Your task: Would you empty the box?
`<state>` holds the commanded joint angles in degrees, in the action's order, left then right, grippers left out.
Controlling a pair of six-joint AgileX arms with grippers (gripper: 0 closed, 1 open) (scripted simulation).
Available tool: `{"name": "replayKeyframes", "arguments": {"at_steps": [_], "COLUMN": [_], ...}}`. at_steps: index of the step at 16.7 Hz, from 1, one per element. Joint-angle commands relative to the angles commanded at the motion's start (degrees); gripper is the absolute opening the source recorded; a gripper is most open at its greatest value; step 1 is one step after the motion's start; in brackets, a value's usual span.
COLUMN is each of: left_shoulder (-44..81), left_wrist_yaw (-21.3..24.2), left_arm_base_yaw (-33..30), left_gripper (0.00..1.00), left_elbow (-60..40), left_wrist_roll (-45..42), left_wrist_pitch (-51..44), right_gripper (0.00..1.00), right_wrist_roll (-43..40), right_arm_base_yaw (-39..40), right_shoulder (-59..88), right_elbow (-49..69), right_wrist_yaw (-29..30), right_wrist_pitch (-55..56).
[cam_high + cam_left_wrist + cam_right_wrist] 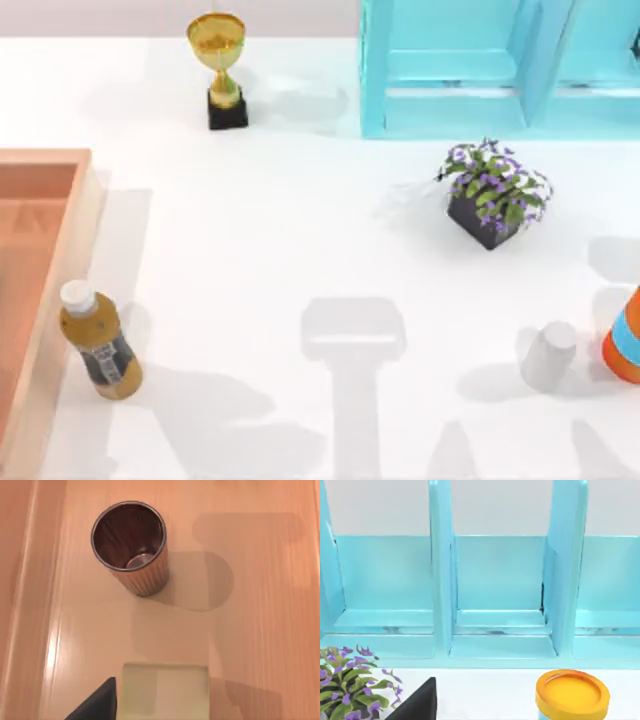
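Observation:
The box [85, 210] is a large orange-brown bin with paler thick walls at the table's left edge, cut off by the top view's border. The left wrist view looks straight down onto the box's floor [260, 630]. A ribbed metal cup [130, 547] stands upright and open there, and a pale green block [165, 692] lies close under the camera. A dark part of my left gripper [97, 702] shows beside the block. A dark part of my right gripper [417, 702] shows facing the light-blue shelf unit [500, 595].
An amber bottle [100, 345] with a white cap stands on the table against the box's right wall. A gold trophy [222, 70] and the shelf unit [470, 70] stand at the back. A purple-flowered plant [492, 195], a white cylinder [548, 355] and an orange-and-blue container [625, 340] stand at the right.

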<state>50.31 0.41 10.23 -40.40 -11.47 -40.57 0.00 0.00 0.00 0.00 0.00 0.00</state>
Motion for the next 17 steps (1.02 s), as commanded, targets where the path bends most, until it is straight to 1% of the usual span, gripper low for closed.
{"name": "replayKeyframes", "arguments": {"at_steps": [4,8,11,17], "left_shoulder": [20.8,34.8,39.0,39.1], "left_wrist_yaw": [0.0,0.0,0.0,0.0], "left_arm_base_yaw": [4.0,6.9,7.8,7.6], "left_gripper": [1.00,1.00,1.00,1.00], "left_elbow": [-15.3,-26.1,-29.8,-29.7], "left_wrist_roll": [-4.2,-7.2,-8.3,-8.3], "left_wrist_pitch": [-15.2,-26.2,-30.1,-30.1], "right_gripper": [1.00,1.00,1.00,1.00], "right_wrist_roll": [0.0,0.0,0.0,0.0], "right_arm_base_yaw": [0.0,0.0,0.0,0.0], "right_shoulder": [0.0,0.0,0.0,0.0], "right_elbow": [0.0,0.0,0.0,0.0], "right_wrist_yaw": [0.0,0.0,0.0,0.0], "right_wrist_pitch": [0.0,0.0,0.0,0.0]}}
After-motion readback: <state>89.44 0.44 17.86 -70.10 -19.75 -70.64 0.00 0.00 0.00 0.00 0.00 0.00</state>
